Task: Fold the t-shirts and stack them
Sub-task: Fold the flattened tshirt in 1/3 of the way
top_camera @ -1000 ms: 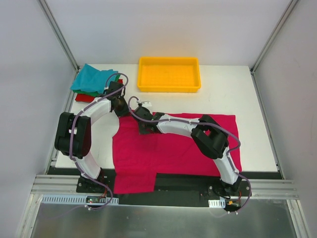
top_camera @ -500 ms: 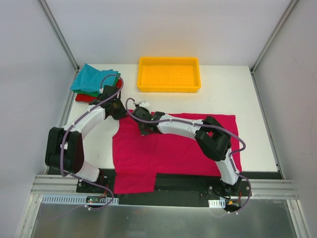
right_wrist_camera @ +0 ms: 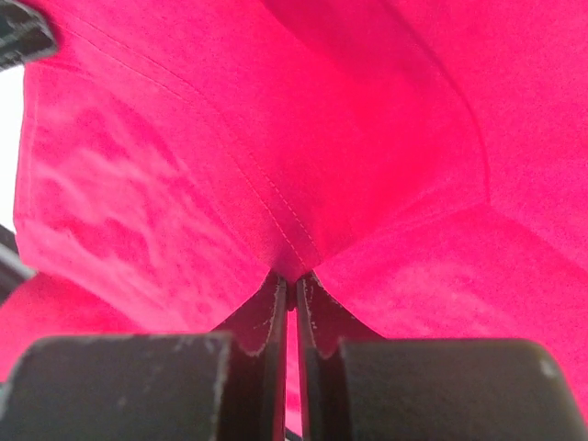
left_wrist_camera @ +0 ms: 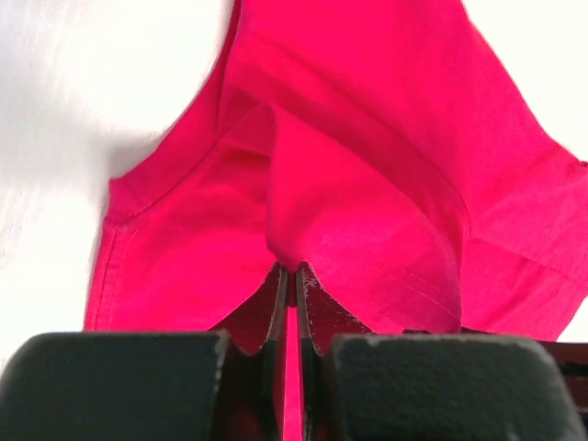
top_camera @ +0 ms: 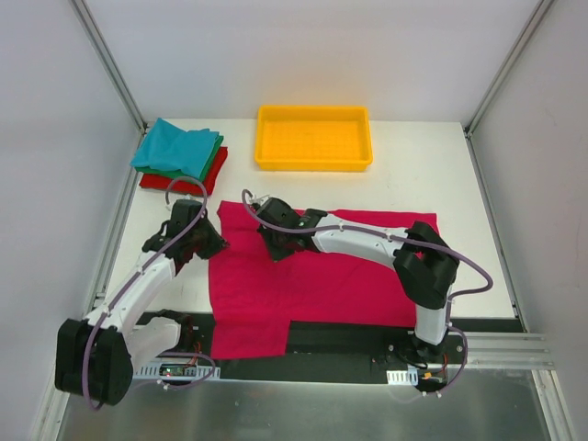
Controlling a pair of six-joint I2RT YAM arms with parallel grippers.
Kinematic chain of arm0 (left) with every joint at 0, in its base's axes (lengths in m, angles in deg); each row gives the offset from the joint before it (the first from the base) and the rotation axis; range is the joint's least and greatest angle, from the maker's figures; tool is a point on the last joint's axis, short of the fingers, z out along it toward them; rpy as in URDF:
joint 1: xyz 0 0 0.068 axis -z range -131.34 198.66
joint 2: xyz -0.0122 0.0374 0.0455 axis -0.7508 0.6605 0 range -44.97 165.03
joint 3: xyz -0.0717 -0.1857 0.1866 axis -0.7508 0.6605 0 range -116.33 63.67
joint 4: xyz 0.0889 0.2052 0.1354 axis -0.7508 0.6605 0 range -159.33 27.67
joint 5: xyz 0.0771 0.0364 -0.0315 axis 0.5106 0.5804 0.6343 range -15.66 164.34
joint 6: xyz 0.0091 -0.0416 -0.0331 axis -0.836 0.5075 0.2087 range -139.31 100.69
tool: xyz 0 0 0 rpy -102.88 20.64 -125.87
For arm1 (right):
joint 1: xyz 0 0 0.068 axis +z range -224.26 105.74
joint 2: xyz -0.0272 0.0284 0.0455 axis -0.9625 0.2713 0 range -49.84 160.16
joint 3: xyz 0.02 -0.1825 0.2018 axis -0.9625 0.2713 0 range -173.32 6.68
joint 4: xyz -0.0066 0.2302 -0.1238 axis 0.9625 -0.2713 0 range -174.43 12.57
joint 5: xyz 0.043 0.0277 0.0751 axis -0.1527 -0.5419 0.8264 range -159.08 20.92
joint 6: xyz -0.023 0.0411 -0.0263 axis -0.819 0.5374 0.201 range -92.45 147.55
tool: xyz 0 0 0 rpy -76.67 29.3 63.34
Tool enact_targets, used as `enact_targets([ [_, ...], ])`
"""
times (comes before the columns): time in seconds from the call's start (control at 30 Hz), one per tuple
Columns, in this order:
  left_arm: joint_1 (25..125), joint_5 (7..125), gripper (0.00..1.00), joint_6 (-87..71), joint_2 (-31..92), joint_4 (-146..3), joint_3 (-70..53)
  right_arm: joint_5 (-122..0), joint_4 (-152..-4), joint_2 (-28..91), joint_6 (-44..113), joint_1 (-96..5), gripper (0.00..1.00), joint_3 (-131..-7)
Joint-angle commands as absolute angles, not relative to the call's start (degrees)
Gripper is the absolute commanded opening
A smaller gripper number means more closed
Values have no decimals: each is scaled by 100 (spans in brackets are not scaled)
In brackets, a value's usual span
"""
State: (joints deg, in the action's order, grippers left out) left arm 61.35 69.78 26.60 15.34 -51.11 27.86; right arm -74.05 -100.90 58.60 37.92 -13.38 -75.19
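Note:
A magenta-pink t-shirt [top_camera: 349,276] lies spread flat across the near half of the white table, its front hem hanging over the near edge. My left gripper [top_camera: 216,248] is at the shirt's left edge. In the left wrist view it [left_wrist_camera: 292,271] is shut on a raised fold of the pink cloth [left_wrist_camera: 367,184]. My right gripper [top_camera: 276,250] sits on the shirt's upper left part. In the right wrist view it [right_wrist_camera: 292,278] is shut on a pinched seam of the pink cloth [right_wrist_camera: 386,138]. Folded teal, green and red t-shirts [top_camera: 179,152] are stacked at the back left.
A yellow plastic tray [top_camera: 314,138] stands at the back centre, beyond the shirt. White table [top_camera: 478,184] shows to the right of it. Metal frame posts rise at the table's back corners, and both arm bases sit at the near edge.
My left arm has swung from beside the folded stack toward the near left, still gripping pink cloth. My right gripper has shut on the shirt and moved up and a little toward the near side.

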Motion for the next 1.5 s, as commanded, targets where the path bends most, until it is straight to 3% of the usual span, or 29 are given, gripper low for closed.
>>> enact_targets([
  [0.0, 6149, 6758, 0, 2911, 909, -5026, 3264, -6619, -10266, 5422, 3625, -1265, 1, -7208],
  [0.43, 6184, 6459, 1, 3025, 469, -4543, 4099, -6434, -10451, 5431, 3731, -1203, 9, -6672],
  [0.57, 6193, 6458, 12, 2956, 232, -4420, 4187, -6249, -10292, 5369, 3740, -1203, 16, -6461],
  [0.67, 6193, 6467, 32, 2973, -93, -4183, 4196, -6126, -10266, 5229, 3713, -1195, 33, -6355],
  [0.77, 6202, 6511, 67, 3034, -497, -3937, 4144, -6082, -10292, 4896, 3731, -1195, 57, -6241],
  [0.83, 6202, 6563, 97, 3026, -743, -3849, 4004, -6239, -10388, 4615, 3731, -1195, 81, -6179],
  [0.87, 6202, 6581, 99, 3034, -831, -3831, 3925, -6353, -10467, 4483, 3713, -1203, 87, -6144],
  [0.9, 6202, 6599, 99, 3052, -884, -3839, 3811, -6511, -10538, 4325, 3713, -1229, 97, -6118],
  [1.1, 6211, 6591, 99, 2728, 35, -4207, 2748, -7198, -10819, 3349, 3906, -2194, 96, -5626],
  [1.3, 6211, 6292, 99, 2491, 2161, -5306, 1711, -6988, -10837, 2645, 3697, -4547, 96, -4993],
  [1.47, 6211, 6432, 99, 2271, 4051, -5615, 622, -6470, -10671, 3258, 3055, -6333, 96, -5395],
])
